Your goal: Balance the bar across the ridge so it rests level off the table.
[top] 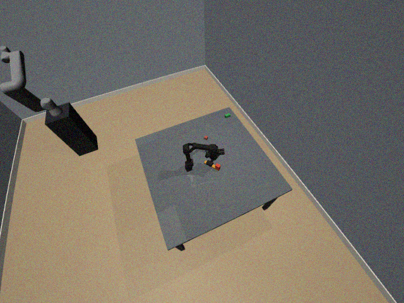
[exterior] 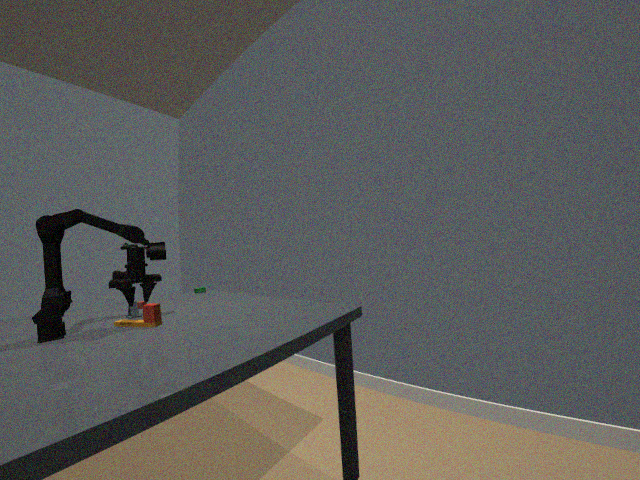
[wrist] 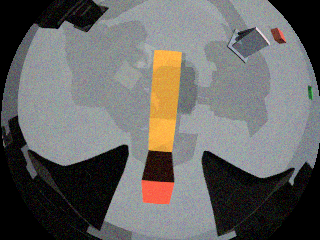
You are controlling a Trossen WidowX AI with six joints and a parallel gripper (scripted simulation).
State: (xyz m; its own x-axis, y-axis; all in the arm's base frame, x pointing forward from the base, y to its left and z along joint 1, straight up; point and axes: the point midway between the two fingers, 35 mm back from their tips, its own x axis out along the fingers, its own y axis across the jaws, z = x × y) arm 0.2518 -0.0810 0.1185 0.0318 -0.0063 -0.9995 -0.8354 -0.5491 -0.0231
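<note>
The bar (top: 213, 166) (exterior: 128, 322) (wrist: 166, 103) is yellow, with a red block on one end, and it lies flat on the grey table (top: 212, 202) (exterior: 232, 320) (wrist: 60, 114). The ridge (exterior: 135, 310) (wrist: 248, 43) is a small grey piece that stands on the table just beyond the bar, apart from it. My gripper (top: 211, 159) (exterior: 136, 300) (wrist: 166, 154) is open and empty. It points straight down above the bar near its red end, with one finger on each side, and does not touch the bar.
A small red cube (top: 205, 137) (wrist: 278, 35) lies past the ridge. A small green block (top: 227, 115) (exterior: 200, 290) (wrist: 311, 92) lies near the table's far corner. The arm's base (top: 188, 166) (exterior: 50, 322) stands beside the bar.
</note>
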